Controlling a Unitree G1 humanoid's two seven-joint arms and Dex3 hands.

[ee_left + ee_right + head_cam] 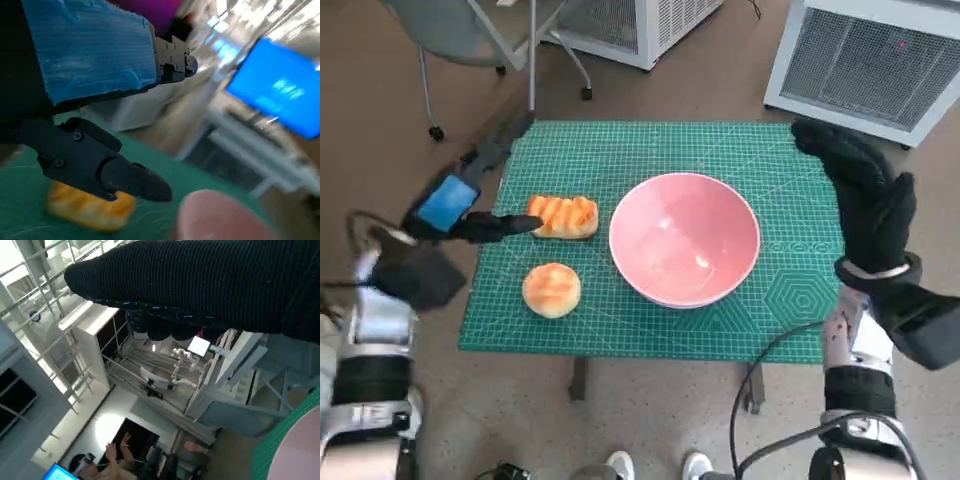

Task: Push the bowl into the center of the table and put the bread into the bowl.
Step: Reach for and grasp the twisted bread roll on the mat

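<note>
A pink bowl sits on a green cutting mat that covers the small desk. The bowl is slightly toward the robot's right of the mat's middle and has nothing in it. Two pieces of bread lie just beside the bowl on the robot's left. One is an oblong loaf with a ridged, toasted top, farther from the robot. The other is a round bun, nearer the robot and apart from the loaf.

The left hand, black with blue tape over its back, reaches in over the mat's left edge. Its fingers are spread and hold nothing; one fingertip points at the end of the oblong loaf, well above it and not touching it. From the left wrist view the same black fingers lie over the loaf, with the bowl's pink rim blurred close by.

The right hand, in a black knitted glove, is held over the mat's far right corner, well apart from the bowl, fingers loosely extended and holding nothing. The right wrist view shows the glove as a dark band, with a person seated in the room beyond.

A chair base with castors and two white grilled units stand on the brown floor past the desk.
</note>
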